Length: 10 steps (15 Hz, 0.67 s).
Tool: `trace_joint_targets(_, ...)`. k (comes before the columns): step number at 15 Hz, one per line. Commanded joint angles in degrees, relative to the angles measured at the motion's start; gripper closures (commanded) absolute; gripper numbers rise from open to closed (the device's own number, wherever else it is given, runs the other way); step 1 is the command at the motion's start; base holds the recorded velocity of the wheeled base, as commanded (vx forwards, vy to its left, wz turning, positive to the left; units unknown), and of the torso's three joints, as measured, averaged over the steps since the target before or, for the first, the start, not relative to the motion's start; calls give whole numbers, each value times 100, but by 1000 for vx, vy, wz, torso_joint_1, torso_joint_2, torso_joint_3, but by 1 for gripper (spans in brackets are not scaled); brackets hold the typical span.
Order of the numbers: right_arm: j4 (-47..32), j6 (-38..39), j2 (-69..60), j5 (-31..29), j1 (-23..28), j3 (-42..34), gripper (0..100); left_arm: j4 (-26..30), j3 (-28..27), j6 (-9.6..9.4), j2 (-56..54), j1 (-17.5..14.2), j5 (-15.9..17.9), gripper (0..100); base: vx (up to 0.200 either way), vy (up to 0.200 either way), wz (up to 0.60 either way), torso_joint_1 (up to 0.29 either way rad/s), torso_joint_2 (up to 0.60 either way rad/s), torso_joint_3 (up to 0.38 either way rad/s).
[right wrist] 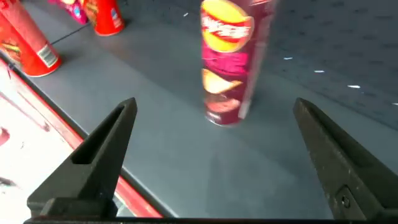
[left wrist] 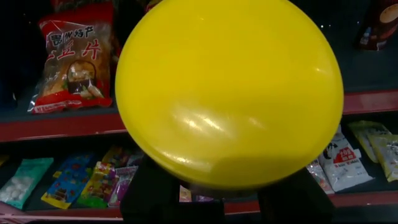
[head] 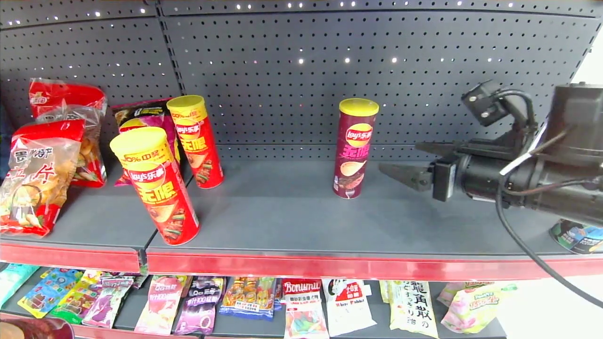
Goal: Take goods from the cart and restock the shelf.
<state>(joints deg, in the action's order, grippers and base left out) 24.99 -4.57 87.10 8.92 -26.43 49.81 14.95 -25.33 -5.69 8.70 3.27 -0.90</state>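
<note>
A maroon chip can (head: pixel 355 148) with a yellow lid stands upright mid-shelf, also seen close in the right wrist view (right wrist: pixel 230 62). My right gripper (head: pixel 400 157) hovers open just to its right, level with its lower half, with the jaws spread wide and not touching the can (right wrist: pixel 214 106). Two red chip cans (head: pixel 158 188) (head: pixel 195 141) stand further left. In the left wrist view a can's big yellow lid (left wrist: pixel 230 93) sits between the dark fingers of my left gripper (left wrist: pixel 233 193), which is shut on it in front of the shelf.
Red snack bags (head: pixel 37 174) lean at the shelf's left end. The shelf has a red front lip (head: pixel 330 266). Several flat packets (head: pixel 301 301) lie on the lower shelf. A dark can (head: pixel 577 238) lies under my right arm. Bare shelf lies between the red cans and the maroon can.
</note>
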Motion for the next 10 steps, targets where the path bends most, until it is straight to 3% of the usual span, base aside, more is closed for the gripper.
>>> trace_joint_targets(1, 102, 9, 738, -5, -117, 389, 0, 0, -7, -2, 8, -2, -33, 100, 0, 0, 0, 0, 0, 0)
trace_joint_targets(10, 296, 9, 1722, -207, -257, 1549, 0, 0, -51, -2, 26, -10, -112, 100, 0, 0, 0, 0, 0, 0)
